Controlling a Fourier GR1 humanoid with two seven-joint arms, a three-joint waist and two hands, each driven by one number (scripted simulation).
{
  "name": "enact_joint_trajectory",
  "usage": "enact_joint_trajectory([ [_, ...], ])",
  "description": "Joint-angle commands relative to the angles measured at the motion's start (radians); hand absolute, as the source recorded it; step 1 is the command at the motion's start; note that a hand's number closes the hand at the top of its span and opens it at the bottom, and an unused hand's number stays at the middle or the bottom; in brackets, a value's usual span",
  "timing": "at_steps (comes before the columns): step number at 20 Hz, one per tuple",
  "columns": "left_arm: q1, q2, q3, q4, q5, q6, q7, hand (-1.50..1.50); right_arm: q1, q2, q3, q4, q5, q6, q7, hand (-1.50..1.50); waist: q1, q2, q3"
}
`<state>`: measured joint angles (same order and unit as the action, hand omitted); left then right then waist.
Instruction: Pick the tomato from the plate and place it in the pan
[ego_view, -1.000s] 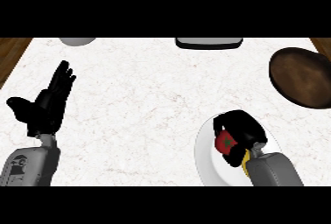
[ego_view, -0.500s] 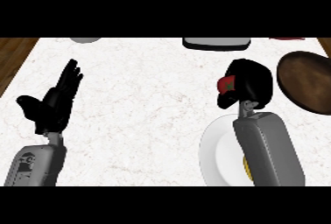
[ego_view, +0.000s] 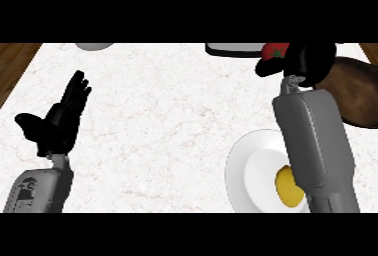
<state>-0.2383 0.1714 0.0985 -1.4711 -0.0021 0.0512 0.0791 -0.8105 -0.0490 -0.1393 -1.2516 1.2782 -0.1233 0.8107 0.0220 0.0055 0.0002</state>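
— How did our right hand (ego_view: 306, 59) stand?

— We had the grey forearm stretched far up the white marbled table (ego_view: 162, 115), the black fingers (ego_view: 269, 66) curled round the red tomato with its green stalk (ego_view: 275, 51). It sat in our grip above the table near the far edge, just left of the dark brown round pan (ego_view: 354, 92), not yet over it.

— And our left hand (ego_view: 59, 117)?

— Open, fingers straight and pointing up, resting at the left side of the table.

— What lay around us?

— The white round plate (ego_view: 251, 172) lay near the lower right, a yellow rounded item (ego_view: 289, 186) on it. A black-rimmed white object (ego_view: 232, 48) and a small pale grey object (ego_view: 94, 46) sat at the far edge.

— What couldn't we see?

— Our right forearm covered part of the plate, the yellow item and the pan's left rim. Both far objects were cut off, so we couldn't tell what they were.
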Motion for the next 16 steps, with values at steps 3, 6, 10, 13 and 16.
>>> enact_joint_trajectory([
  [3, -0.011, 0.017, 0.029, 0.04, -0.001, 0.0, -0.035, 0.0, -0.002, -0.082, -0.141, 0.058, -0.112, -0.179, -0.091, 1.5, -0.018, -0.002, 0.0],
  [6, -0.023, 0.02, 0.014, 0.016, -0.006, -0.008, 0.008, 0.0, -0.028, -0.203, -0.199, 0.178, -0.166, -0.171, -0.187, 1.5, -0.015, -0.002, 0.0],
  [10, -0.003, 0.0, -0.006, -0.01, -0.018, 0.005, 0.008, 0.0, 0.015, -0.334, -0.289, 0.34, -0.214, -0.26, -0.333, 1.5, -0.007, 0.002, 0.001],
  [13, 0.014, -0.029, -0.022, 0.015, -0.022, 0.003, -0.06, 0.0, 0.036, -0.411, -0.322, 0.497, -0.212, -0.338, -0.447, 1.5, 0.007, 0.012, 0.002],
  [16, 0.012, -0.015, -0.016, -0.02, -0.028, 0.012, -0.022, 0.0, 0.018, -0.493, -0.34, 0.628, -0.181, -0.378, -0.479, 1.5, 0.018, 0.012, 0.002],
])
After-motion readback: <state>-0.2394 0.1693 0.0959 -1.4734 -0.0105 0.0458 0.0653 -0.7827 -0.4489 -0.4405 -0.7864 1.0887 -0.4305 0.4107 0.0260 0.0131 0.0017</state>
